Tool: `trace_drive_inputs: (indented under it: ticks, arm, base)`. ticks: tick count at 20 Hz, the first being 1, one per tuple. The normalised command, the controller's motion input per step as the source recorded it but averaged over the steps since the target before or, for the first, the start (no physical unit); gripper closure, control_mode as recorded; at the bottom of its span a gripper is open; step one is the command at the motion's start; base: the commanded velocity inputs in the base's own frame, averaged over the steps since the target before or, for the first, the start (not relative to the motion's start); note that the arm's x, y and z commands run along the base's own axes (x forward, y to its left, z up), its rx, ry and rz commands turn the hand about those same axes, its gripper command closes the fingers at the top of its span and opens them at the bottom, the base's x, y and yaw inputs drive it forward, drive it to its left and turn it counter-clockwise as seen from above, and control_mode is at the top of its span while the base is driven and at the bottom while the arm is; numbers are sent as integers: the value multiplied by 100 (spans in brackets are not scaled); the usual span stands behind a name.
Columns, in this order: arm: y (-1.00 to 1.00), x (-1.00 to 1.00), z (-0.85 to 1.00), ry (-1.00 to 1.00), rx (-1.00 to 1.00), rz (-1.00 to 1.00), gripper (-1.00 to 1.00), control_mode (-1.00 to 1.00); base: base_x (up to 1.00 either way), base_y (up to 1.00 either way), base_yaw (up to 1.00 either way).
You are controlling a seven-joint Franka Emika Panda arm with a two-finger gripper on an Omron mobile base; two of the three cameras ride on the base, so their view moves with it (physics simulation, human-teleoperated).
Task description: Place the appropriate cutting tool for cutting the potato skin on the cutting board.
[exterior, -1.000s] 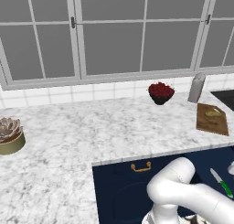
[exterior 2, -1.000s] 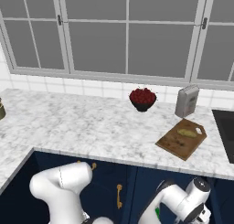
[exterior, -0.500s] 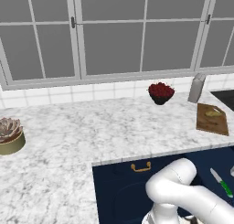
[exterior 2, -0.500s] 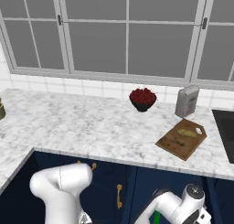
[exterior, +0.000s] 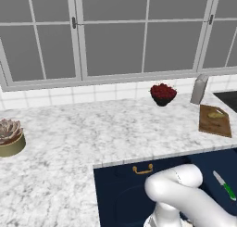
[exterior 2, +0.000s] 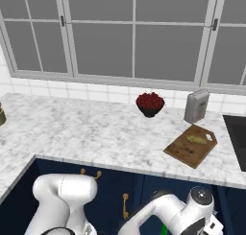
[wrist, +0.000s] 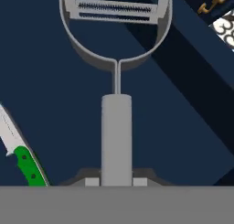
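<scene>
Counter [exterior: 69, 142] unchanged, arm [exterior 2: 163, 215] lower, peeler [wrist: 116, 81] gripped

Grey peeler [wrist: 116, 81], green-handled knife [wrist: 22, 157], brown board [exterior: 215, 120]

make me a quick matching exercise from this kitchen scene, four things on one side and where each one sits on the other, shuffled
Things:
1. potato
2. peeler
3. dark bowl of red things
4. succulent pot

Places:
a. far left of the counter
b. on the cutting board
c. in the open drawer, beside the green-handled knife
d. by the window wall

Pairs: 1-b, 2-c, 3-d, 4-a
</scene>
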Motion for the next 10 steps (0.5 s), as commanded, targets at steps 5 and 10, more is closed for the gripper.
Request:
trace_drive_inputs:
  ticks: [5,10]
  arm:
    - [75,5,100,0,0,0,100,-100]
    - [93,76,92,0,0,0,100,-100]
  base:
    - [0,0,0]
    - [0,0,0]
